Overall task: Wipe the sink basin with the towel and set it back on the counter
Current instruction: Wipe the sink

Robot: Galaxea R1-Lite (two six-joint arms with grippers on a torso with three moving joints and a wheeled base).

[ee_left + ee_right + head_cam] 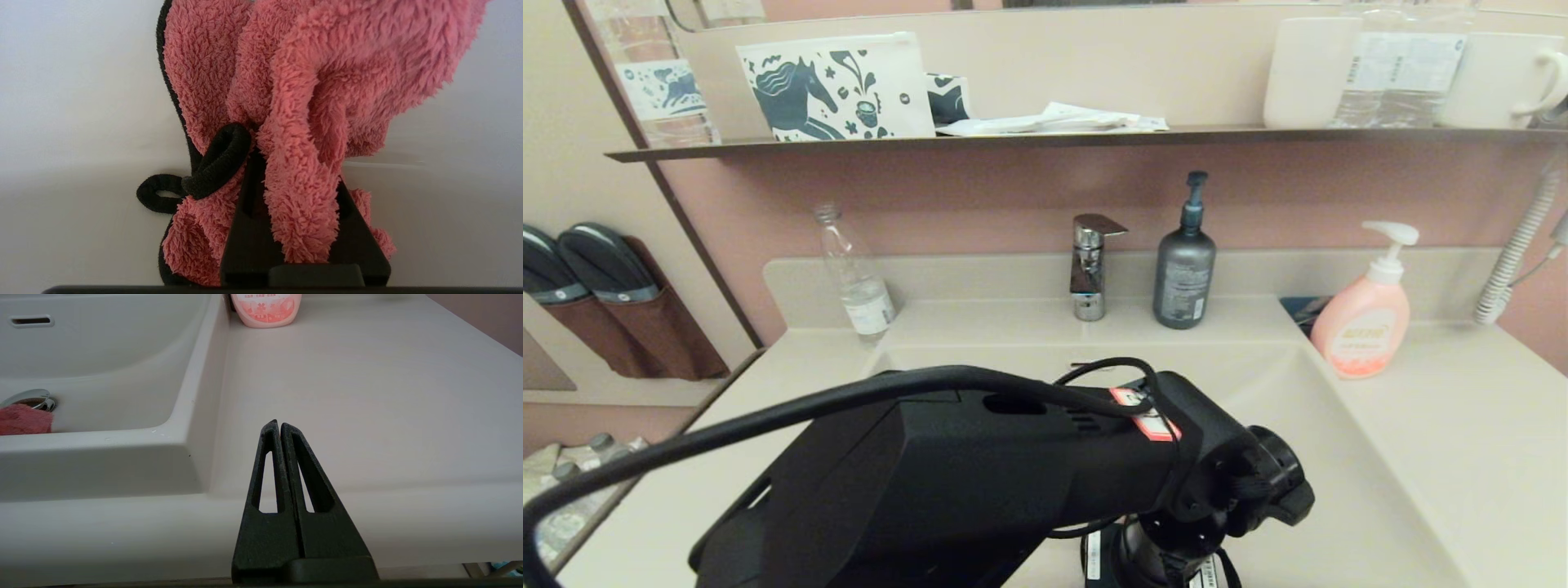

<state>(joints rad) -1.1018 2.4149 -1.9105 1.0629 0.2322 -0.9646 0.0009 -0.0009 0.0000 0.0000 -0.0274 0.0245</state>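
Towel (294, 122) bunched, pinched in left hand (298, 228), down inside sink basin (102, 388) close to drain plug (28, 398). Long axis running straight out ahead of the fingers, black loop off to one side. Best pressed flat and swept slowly along the sloping walls. Right hand (278, 426) pressed together, empty, parked over worktop (367, 396).

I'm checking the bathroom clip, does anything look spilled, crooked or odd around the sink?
Nothing looks spilled or damaged. The towel is bunched in the left gripper down in the sink basin, next to the drain plug. The right gripper rests shut over the counter.
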